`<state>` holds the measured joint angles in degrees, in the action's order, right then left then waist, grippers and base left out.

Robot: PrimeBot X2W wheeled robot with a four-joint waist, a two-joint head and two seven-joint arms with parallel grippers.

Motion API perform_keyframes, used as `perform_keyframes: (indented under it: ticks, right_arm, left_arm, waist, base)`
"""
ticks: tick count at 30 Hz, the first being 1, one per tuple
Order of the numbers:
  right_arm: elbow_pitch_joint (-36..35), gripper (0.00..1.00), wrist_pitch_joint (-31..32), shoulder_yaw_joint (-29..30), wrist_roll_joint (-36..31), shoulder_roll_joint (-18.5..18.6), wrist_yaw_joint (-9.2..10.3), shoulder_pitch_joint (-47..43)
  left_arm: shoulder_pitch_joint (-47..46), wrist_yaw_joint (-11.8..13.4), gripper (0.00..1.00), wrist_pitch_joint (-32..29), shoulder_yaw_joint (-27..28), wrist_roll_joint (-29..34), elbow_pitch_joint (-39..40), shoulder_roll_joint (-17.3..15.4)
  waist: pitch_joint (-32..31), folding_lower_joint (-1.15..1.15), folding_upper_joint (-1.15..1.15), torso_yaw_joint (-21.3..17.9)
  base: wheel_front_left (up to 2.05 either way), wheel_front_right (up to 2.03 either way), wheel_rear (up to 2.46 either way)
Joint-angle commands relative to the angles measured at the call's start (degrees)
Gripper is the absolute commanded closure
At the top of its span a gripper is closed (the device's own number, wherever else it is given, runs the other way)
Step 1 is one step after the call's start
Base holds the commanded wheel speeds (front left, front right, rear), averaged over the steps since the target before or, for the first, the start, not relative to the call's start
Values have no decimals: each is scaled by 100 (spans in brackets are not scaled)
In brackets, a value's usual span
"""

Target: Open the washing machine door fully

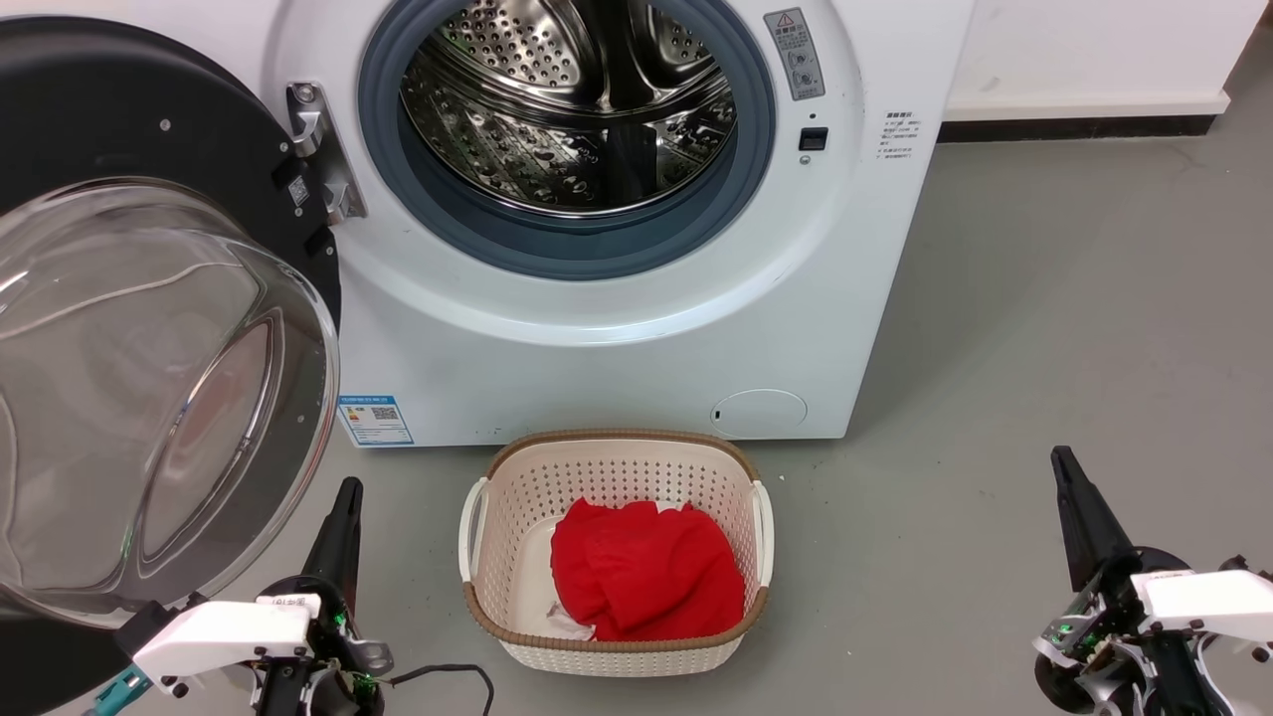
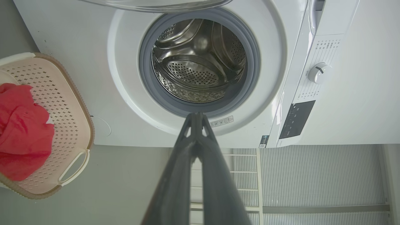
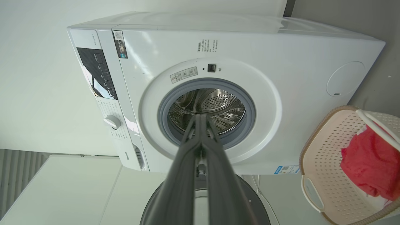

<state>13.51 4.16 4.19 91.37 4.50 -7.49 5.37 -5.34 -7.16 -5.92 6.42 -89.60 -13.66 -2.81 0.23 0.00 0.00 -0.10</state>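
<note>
The white washing machine (image 1: 617, 348) stands ahead with its steel drum (image 1: 572, 109) exposed inside a grey seal. Its door (image 1: 149, 328), a black disc with a clear glass bowl, is swung wide to the left on a metal hinge (image 1: 323, 154). My left gripper (image 1: 343, 507) is shut and empty at the lower left, just right of the door's glass bowl and apart from it. My right gripper (image 1: 1066, 477) is shut and empty at the lower right, over bare floor. The machine (image 2: 125, 78) and the bowl's rim (image 2: 156, 4) show in the left wrist view; the door's black edge (image 3: 250, 200) in the right.
A cream laundry basket (image 1: 517, 477) with a red garment (image 1: 646, 572) sits on the grey floor in front of the machine, between my grippers. A black cable (image 1: 448, 676) lies by my left arm. Grey floor (image 1: 1074, 298) stretches to the right of the machine.
</note>
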Motion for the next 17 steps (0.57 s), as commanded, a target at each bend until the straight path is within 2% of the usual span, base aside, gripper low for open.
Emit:
perform_keyframes:
  ticks: [1, 5, 17]
  right_arm:
    - [25, 100, 49, 12, 114, -11, 0, 71]
    - [55, 100, 92, 31, 297, -17, 0, 101]
    - [53, 100, 103, 57, 249, -39, 0, 104]
  left_arm:
    - [-113, -40, 100, -39, 21, -102, -23, -13]
    - [-119, -47, 100, -84, 22, -300, -60, -12]
    - [-118, -47, 100, -82, 22, -284, -51, -12]
  waist:
    - [-1, 0, 0, 2]
    - [-5, 0, 0, 10]
    - [-5, 0, 0, 10]
  base:
    - [0, 0, 0]
    - [0, 0, 0]
    - [0, 0, 0]
